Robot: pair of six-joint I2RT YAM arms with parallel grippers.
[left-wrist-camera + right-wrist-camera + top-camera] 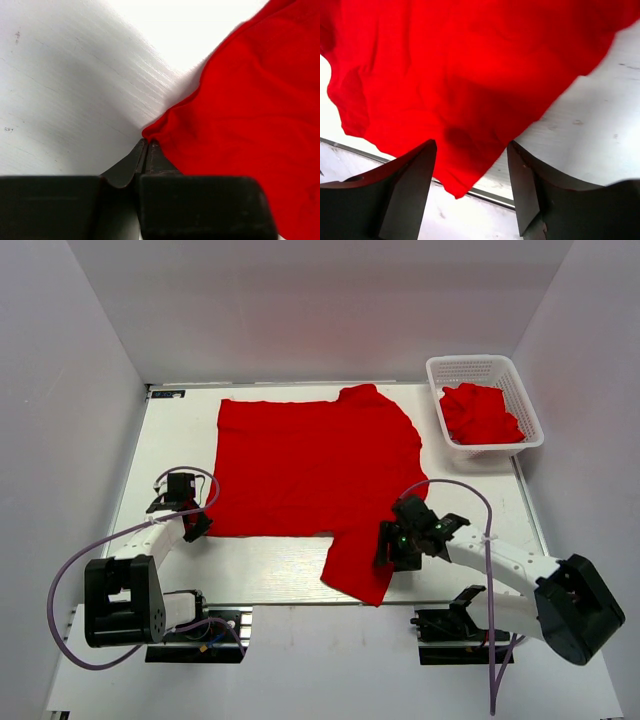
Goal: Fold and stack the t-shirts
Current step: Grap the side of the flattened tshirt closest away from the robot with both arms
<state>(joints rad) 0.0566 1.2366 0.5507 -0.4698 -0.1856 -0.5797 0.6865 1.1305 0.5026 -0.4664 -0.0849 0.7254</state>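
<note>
A red t-shirt [310, 465] lies spread flat on the table, its near sleeve [358, 565] reaching over the front edge. My left gripper [197, 527] sits at the shirt's near left corner; in the left wrist view it [146, 145] is shut, pinching that corner [155, 132]. My right gripper [388, 545] is at the near sleeve's right side; in the right wrist view it [472, 162] is open over the sleeve's tip [455, 185]. More red t-shirts [480, 412] lie crumpled in the basket.
The white lattice basket [529, 398] stands at the back right corner. White walls enclose the table on left, back and right. The table's front metal edge [490, 195] runs just under the sleeve tip.
</note>
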